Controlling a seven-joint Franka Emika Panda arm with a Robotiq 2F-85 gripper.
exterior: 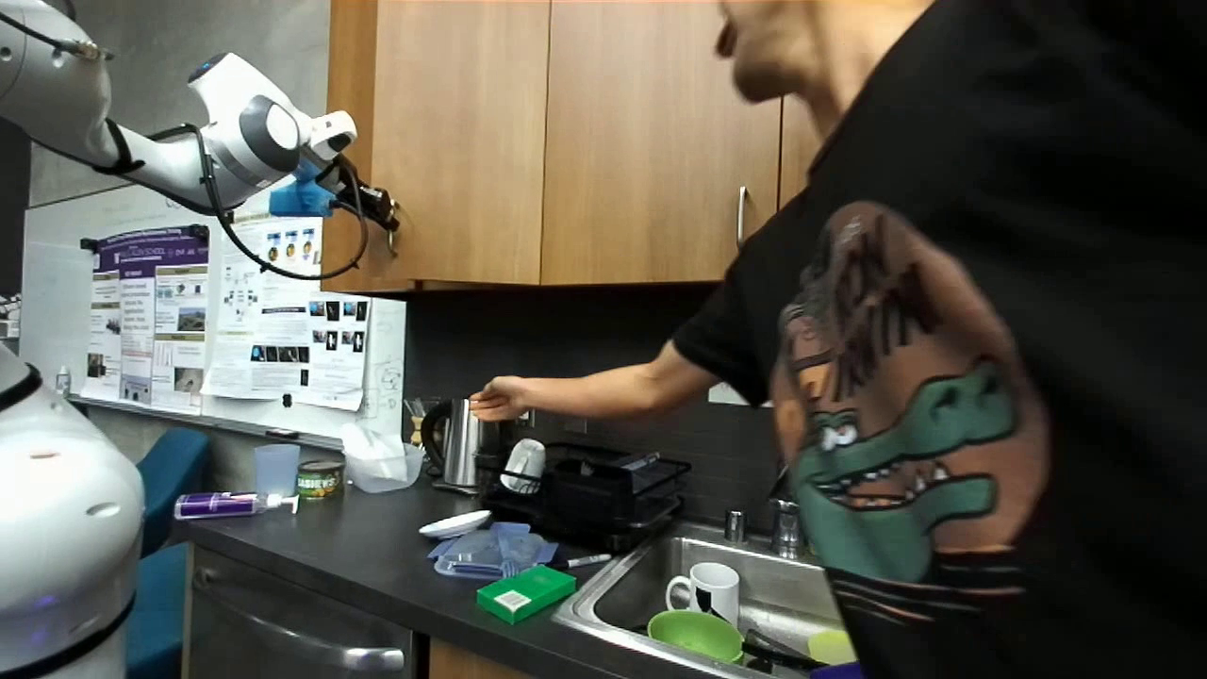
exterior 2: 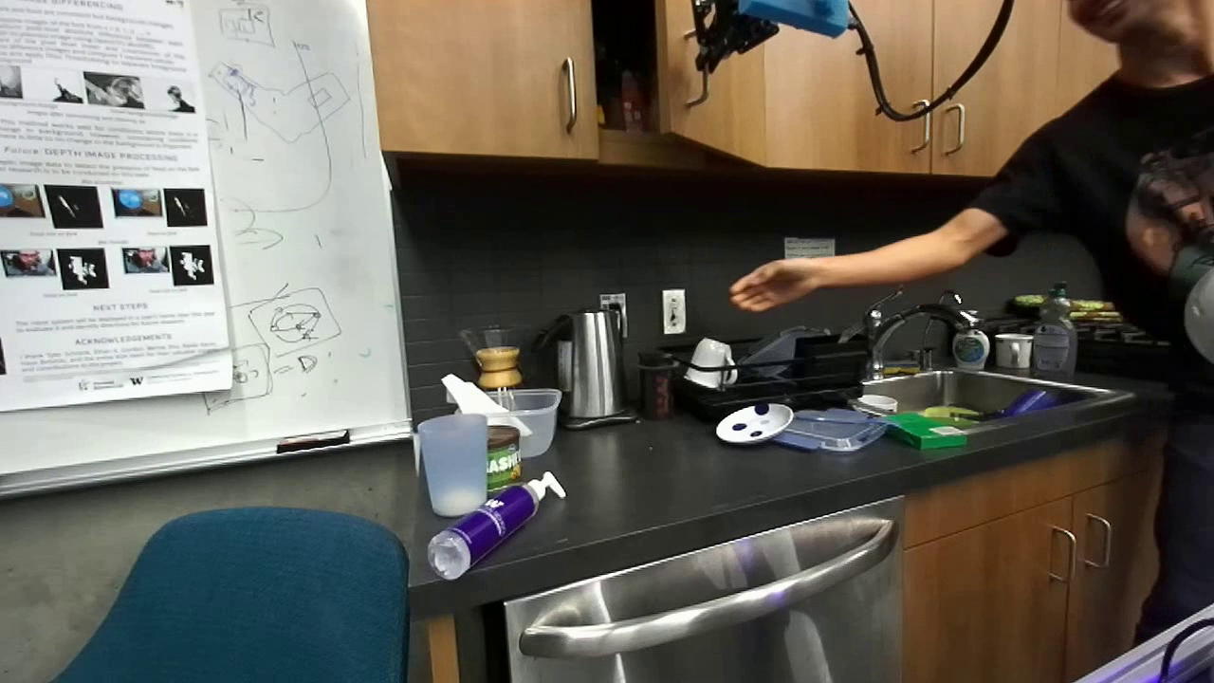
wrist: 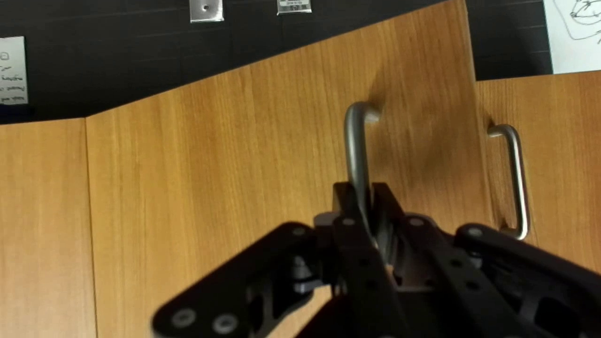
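Pinching a handle (wrist: pixel 356 145), the gripper (wrist: pixel 362 192) has its fingers (wrist: pixel 389 203) drawn close on either side of it. The handle sits on a cupboard door (wrist: pixel 235 178), above the bench (exterior 2: pixel 654 493) and near the door's free edge; the seam with the next panel (wrist: pixel 42 211) looks like the hinge side. The handle's long axis runs upright, so the fingers meet it from the sides, and its lower bend juts out beneath the grip. The relation that counts, as I judge it, runs across the door: the handle lies right between the fingertips, with the likely hinge side well apart from them.

The wrist view, which appears inverted, shows how the fingers flank the handle; in both exterior views the gripper is too dark to tell that. In an exterior view a dim gap (exterior 2: pixel 626 81) shows beside the door, so it stands ajar. The wrist view also leaves out a human hand (exterior: pixel 498 398), stretched out by the bench. In an exterior view it overlaps the kettle (exterior: pixel 461 448), but in an exterior view it shows beside the socket (exterior 2: pixel 674 311), apart from that kettle.
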